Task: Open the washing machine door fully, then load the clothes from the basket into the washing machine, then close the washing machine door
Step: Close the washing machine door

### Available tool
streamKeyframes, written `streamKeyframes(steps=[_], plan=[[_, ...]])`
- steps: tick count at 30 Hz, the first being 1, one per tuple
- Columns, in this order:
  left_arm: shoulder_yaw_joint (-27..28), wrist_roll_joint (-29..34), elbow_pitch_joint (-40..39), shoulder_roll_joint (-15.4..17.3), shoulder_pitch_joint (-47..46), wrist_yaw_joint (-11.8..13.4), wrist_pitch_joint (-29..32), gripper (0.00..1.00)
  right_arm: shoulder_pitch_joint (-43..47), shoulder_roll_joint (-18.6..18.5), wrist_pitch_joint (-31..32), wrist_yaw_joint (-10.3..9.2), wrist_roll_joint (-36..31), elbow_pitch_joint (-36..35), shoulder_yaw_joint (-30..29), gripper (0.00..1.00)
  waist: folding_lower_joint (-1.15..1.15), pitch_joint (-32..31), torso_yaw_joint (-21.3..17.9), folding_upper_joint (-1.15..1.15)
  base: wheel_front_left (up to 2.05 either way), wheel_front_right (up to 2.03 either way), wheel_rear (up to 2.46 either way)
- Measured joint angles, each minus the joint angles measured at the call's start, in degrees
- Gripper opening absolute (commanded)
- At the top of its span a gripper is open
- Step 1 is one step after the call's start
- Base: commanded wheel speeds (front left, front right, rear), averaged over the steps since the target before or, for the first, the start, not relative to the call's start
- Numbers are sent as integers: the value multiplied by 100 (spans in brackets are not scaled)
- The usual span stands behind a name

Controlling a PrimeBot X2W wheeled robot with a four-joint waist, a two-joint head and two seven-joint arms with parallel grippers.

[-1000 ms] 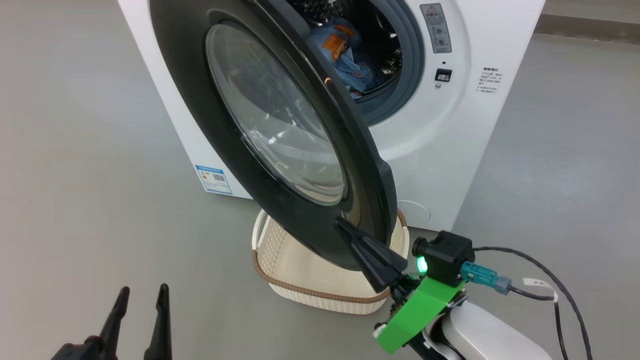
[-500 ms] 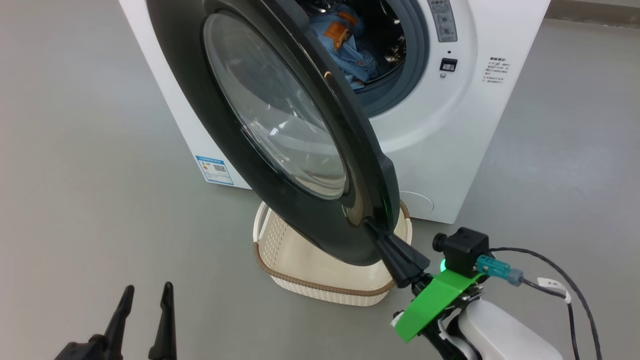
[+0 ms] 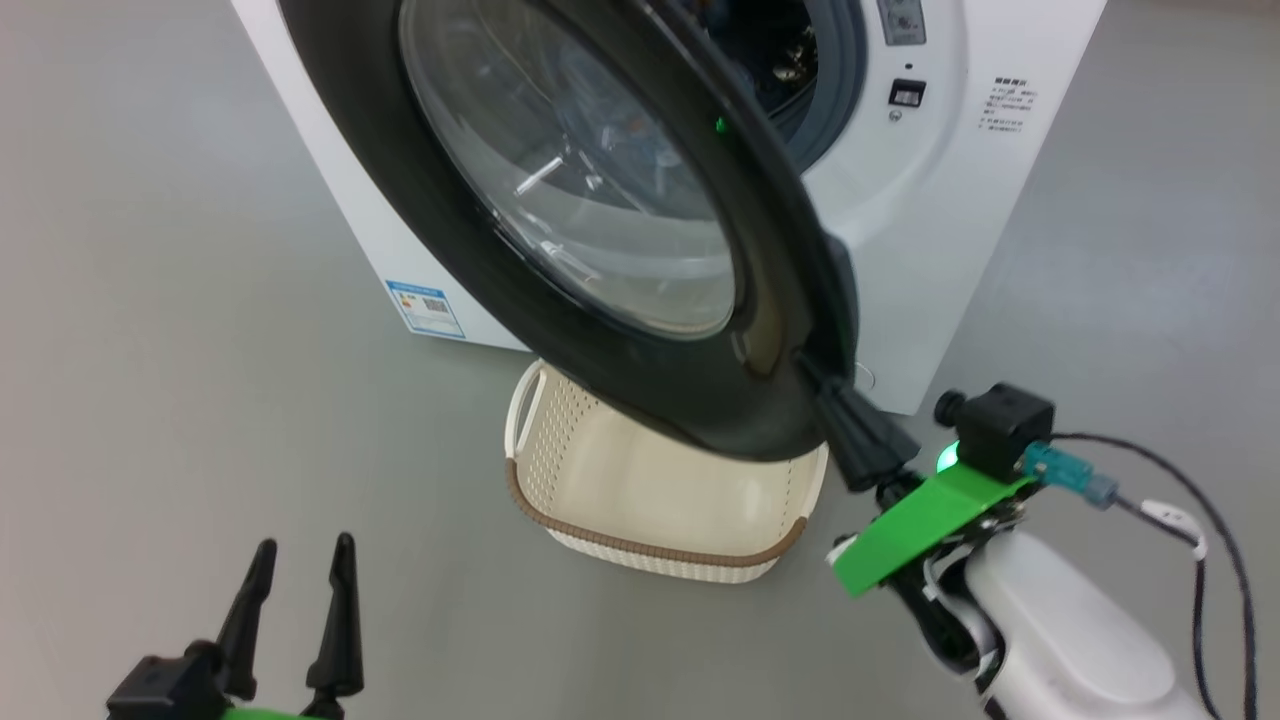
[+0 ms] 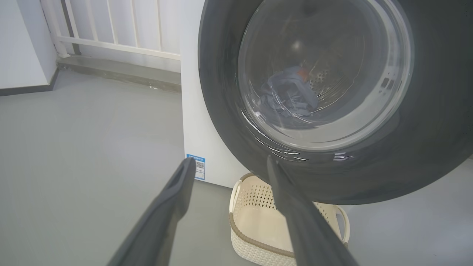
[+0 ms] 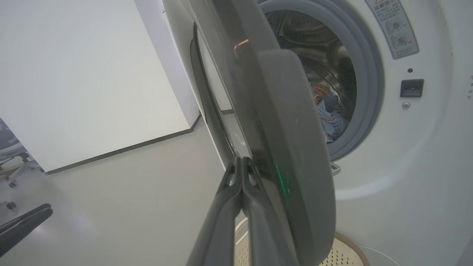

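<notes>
Door (image 3: 570, 190) swung further closed, free edge lower right

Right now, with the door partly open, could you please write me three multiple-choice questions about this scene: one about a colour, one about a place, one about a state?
1. What colour is the rim of the basket?
A brown
B green
C blue

2. Where do the clothes lie?
A in the basket
B inside the washing machine
C on the floor

3. How is the right hand?
A wide open
B shut, tips against the washing machine door
C shut on a garment

Answers:
1 A: a brown woven-look band runs above the cream sides.
2 B: blue fabric shows inside the machine, and the basket is empty.
3 B: no gap shows in the hand, and its tips meet the door's lower rim.
</notes>
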Motion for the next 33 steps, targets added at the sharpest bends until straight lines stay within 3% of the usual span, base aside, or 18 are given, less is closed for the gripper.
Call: streamKeyframes(steps=[21,33], plan=[[-397,-141,-90,-280,-869,0,-23,100,-1402,-544,-2,0,-343,334,-1209,0,0,900,301,0,0,0,0],[-660,-196,-127,-415,-1252,0,-23,100,-2097,-666,-2,-1,-503,520,-1818,0,0,1346,595,0,0,0,0]])
